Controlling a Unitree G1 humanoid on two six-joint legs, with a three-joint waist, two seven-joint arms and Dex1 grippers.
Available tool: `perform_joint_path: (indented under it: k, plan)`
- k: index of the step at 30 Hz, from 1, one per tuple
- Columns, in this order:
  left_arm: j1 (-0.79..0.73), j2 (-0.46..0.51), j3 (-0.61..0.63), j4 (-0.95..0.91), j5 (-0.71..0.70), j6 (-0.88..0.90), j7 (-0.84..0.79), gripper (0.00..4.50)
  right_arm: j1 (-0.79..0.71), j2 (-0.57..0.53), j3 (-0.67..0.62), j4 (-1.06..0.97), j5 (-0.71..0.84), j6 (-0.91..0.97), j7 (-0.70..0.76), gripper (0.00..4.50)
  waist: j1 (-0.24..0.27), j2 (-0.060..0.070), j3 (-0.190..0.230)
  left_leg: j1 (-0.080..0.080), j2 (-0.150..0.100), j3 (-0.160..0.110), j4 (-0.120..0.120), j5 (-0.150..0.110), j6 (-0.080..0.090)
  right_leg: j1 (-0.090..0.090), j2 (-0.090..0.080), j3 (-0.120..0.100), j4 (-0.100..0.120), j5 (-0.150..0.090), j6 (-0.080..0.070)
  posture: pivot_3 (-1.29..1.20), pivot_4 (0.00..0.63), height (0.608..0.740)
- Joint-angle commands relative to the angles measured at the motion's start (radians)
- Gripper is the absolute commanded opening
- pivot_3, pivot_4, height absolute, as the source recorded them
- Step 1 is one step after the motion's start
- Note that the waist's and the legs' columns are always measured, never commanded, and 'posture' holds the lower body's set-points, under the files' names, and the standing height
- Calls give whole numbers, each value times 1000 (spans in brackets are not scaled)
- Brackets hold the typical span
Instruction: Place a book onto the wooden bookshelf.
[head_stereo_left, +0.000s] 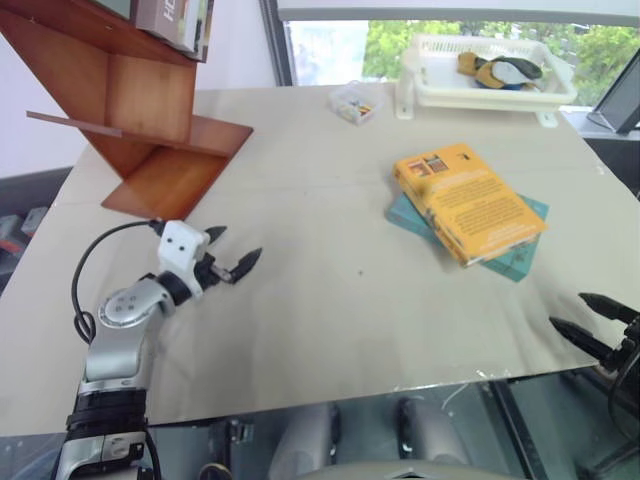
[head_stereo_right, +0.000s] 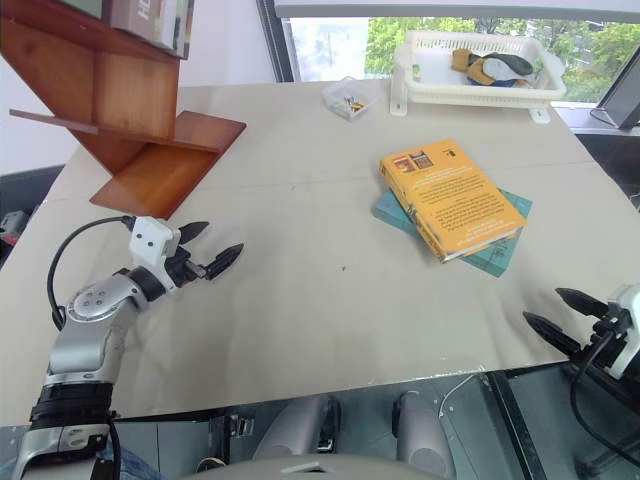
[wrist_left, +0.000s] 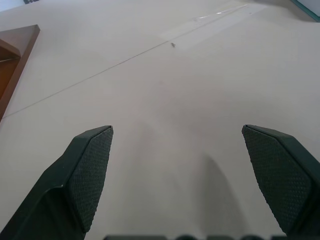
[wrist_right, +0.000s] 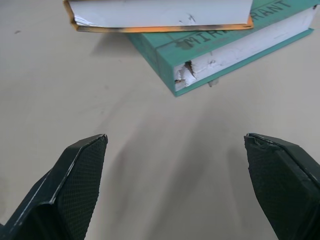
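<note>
Book, orange-yellow, lies flat, back cover up, atop a teal book right of table centre. Right gripper near table's front right edge, fingers spread, empty, facing the stacked books. Left gripper open, empty, just before the wooden bookshelf. White basket at far edge, contents perhaps cloth.

Orange book flat atop teal book
</note>
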Motion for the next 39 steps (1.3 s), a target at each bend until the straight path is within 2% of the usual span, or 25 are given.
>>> perform_joint_path:
  k: [1,6,9,13,15,20,25,33,39]
  plan:
    - [-17,32,22,-11,-25,-14,-37,4461,-48,11,-14,-31,-30,17,-120,4500,-1,0,0,0,0,0,0,0,0,1,0,0,0,0,0,0,150,740]
    - [-25,80,36,-14,-83,-2,-138,4461,-193,8,21,-15,-153,76,-367,4500,-3,0,0,2,1,2,1,0,0,1,2,2,1,-1,-2,0,150,740]
    - [-42,115,59,-8,-128,13,-192,4461,-346,19,51,-34,-167,174,-495,4500,-6,0,0,2,1,2,1,1,-1,1,3,2,1,-1,-1,0,150,740]
    - [-70,148,83,-23,-206,63,-267,4461,-567,20,101,108,-218,251,-608,4500,-16,0,1,3,1,4,2,1,-1,0,3,4,2,-1,-1,0,150,740]
    - [-69,166,85,-51,-247,97,-311,4461,-692,14,126,249,-243,245,-629,4500,-18,0,1,3,1,2,1,1,-1,2,3,1,1,1,2,0,150,740]
    - [-48,198,113,-127,-332,162,-375,4461,-1007,-18,193,728,-337,110,-646,4500,-29,1,3,1,-1,5,1,2,-3,1,3,3,-1,2,2,0,150,740]
    - [-4,192,136,-180,-351,167,-374,4461,-1247,2,90,1100,-247,68,-626,4500,-34,2,4,1,0,6,-2,3,-4,-2,3,4,-1,1,2,0,150,740]
    - [71,165,151,-252,-347,158,-331,4461,-1315,22,10,1261,-187,109,-607,4500,-34,1,4,0,0,6,-2,2,-3,-2,3,5,-1,2,2,0,150,740]
    - [104,162,164,-269,-339,150,-300,4461,-1317,73,10,1274,-168,230,-441,4500,-37,2,4,1,0,6,-2,0,0,-2,3,5,0,2,2,0,150,740]
